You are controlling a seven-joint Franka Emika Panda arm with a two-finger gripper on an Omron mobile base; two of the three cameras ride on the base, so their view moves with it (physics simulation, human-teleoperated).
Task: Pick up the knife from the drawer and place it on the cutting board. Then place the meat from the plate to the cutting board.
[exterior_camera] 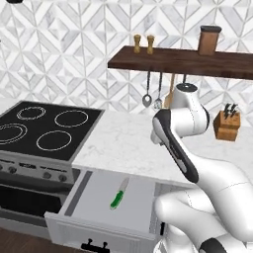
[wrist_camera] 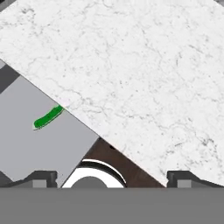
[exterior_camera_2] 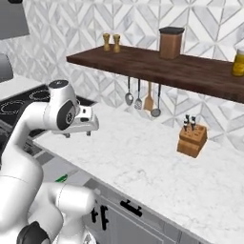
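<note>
Jaws stand wide apart and hold nothing, the gripper (wrist_camera: 112,177) hanging above the marble surface (wrist_camera: 144,74) near its front edge, with its dark fingertips (wrist_camera: 40,176) at either side of the hand view. Going left to right in the left base view: the black stovetop (exterior_camera: 44,129) sits at the surface's left end; next the drawer (exterior_camera: 106,205) is pulled open below the front edge. In it lies the knife (exterior_camera: 118,194), near the drawer's middle, green handle toward the drawer front, blade toward the surface. Farther right, a wooden knife block (exterior_camera: 227,124) stands near the back wall.
</note>
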